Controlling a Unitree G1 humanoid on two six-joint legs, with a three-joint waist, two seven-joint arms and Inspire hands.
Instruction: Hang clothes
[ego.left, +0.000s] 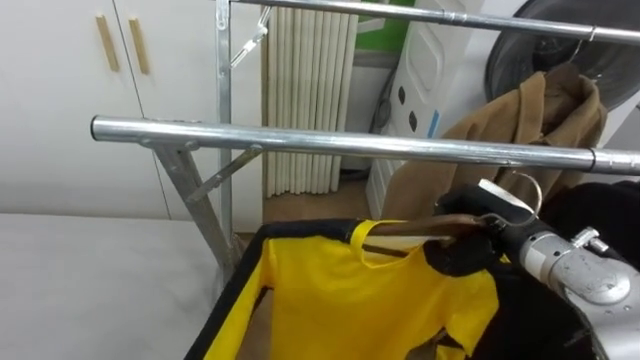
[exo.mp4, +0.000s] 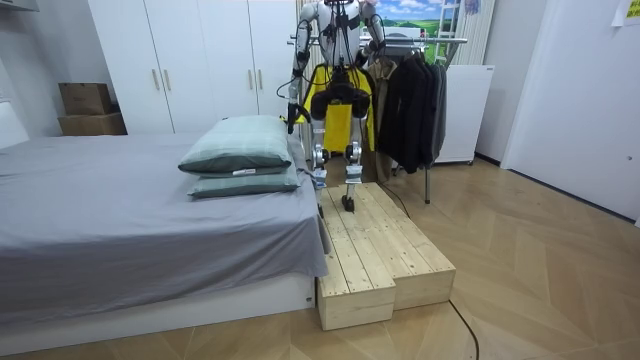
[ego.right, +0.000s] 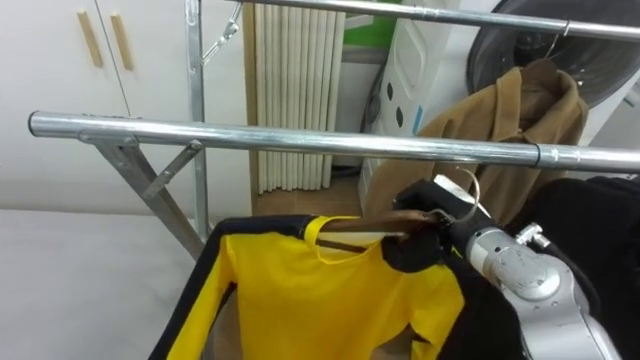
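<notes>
A yellow shirt (ego.left: 350, 300) with black trim hangs on a wooden hanger (ego.left: 415, 230) just below the near metal rail (ego.left: 350, 144) of the clothes rack. My right hand (ego.left: 468, 238) is shut on the hanger's middle. The hanger's metal hook (ego.left: 528, 192) stands up beside the hand, a little under the rail and apart from it. In the right eye view the same hand (ego.right: 422, 240) holds the hanger (ego.right: 370, 222) under the rail (ego.right: 300, 141). In the room view I stand on a wooden platform (exo.mp4: 375, 245) facing the rack, with my left hand (exo.mp4: 291, 121) hanging at my side.
A brown coat (ego.left: 535, 115) hangs on the far upper rail (ego.left: 420, 14), with dark clothes (ego.left: 610, 210) at the right. The rack's slanted brace (ego.left: 195, 205) stands at the left. White wardrobe doors (ego.left: 90, 90) and a bed (exo.mp4: 120, 220) lie to my left.
</notes>
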